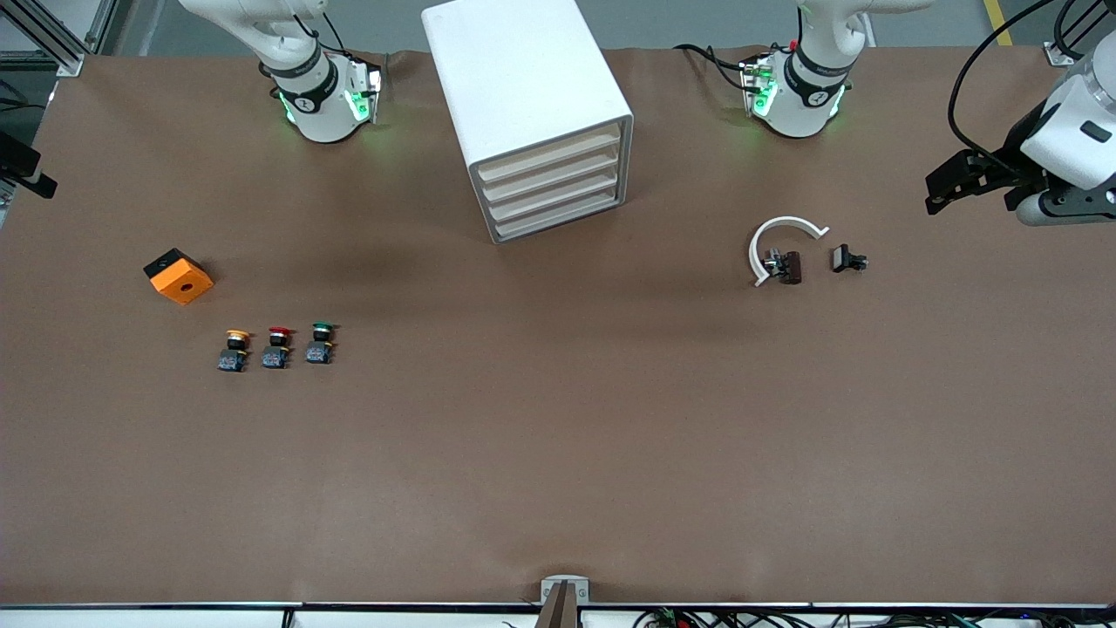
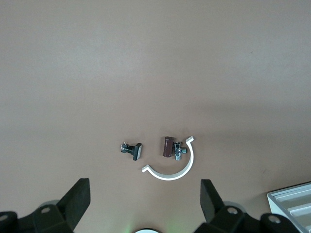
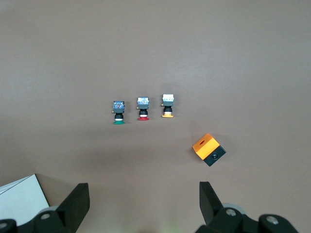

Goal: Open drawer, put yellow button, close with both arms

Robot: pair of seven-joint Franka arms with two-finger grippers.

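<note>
Front view, stock as it stands. Cabinet (image 1: 532,113): tall, white, between the two arm bases, four cream fronts facing the camera. Drawer (image 1: 547,152): uppermost of the four, fully shut, flush with the rest.

Yellow button (image 1: 234,349): on the table toward the right arm's end, nearer the camera than the cabinet and well apart from it; end item in a close row with a red button (image 1: 277,346) and a green button (image 1: 320,343). Orange box (image 1: 179,276): near the row, slightly farther from the camera.

Left gripper (image 2: 145,204): fingers spread, empty, over a white clip (image 1: 779,246) and a small black part (image 1: 847,259) toward the left arm's end. Right gripper (image 3: 144,204): fingers spread, empty, over bare table near the button row.

Risks, as I judge them: the four fronts look alike and shallow, so fingers may catch the second drawer; the cabinet could slide when pulled unbraced; the buttons sit close, so a pinch may nudge or take the red one.
</note>
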